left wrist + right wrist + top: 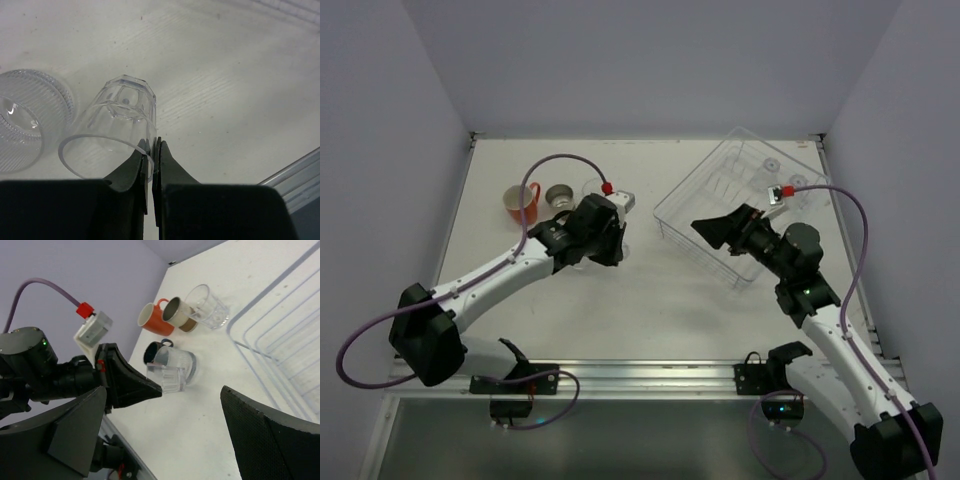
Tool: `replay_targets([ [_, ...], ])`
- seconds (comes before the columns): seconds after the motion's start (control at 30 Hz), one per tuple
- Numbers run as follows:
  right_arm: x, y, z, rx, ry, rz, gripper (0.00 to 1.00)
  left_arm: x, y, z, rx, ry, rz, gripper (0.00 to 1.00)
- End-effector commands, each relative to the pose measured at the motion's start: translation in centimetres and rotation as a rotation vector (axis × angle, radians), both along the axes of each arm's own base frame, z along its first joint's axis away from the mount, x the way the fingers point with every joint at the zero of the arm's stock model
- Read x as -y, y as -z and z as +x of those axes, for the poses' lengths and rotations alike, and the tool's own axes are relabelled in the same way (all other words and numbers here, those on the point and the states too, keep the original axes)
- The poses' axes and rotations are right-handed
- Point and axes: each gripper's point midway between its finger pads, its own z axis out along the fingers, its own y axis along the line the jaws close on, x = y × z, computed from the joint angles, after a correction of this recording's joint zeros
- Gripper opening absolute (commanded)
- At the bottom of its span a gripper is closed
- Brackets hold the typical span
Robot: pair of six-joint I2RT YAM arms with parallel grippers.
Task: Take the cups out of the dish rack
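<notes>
cups (558, 195) gather left of the dish rack (705, 185), so the left gripper (151, 150) pinches a clear tumbler (117, 112) by its rim there; right gripper (720, 230) gapes open.

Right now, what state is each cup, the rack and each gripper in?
Mug: upright on table.
Beige cup: upright on table.
Far tumbler: upright on table.
Blue cup: on table, free.
Ribbed tumbler: on table, free.
Held tumbler: rim pinched in left gripper.
Right gripper: open, empty.
Rack: on table, contents unclear.
</notes>
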Motion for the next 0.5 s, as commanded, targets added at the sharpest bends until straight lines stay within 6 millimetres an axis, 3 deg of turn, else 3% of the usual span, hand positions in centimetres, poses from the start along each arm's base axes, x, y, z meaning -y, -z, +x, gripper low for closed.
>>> replay_targets([
  [0.0,2.6,1.3,1.1,0.004,0.14,-0.158,0.99,-1.0,3.1,-0.3,-0.059,0.038,0.121,0.0],
  [0.17,2.9,1.4,0.8,0.015,0.146,-0.166,0.99,-0.9,5.7,0.7,-0.076,0.037,0.203,0.0],
  [0.47,3.4,1.4,0.9,0.035,0.177,-0.183,0.99,-0.3,8.4,1.6,-0.093,0.048,0.3,0.0],
])
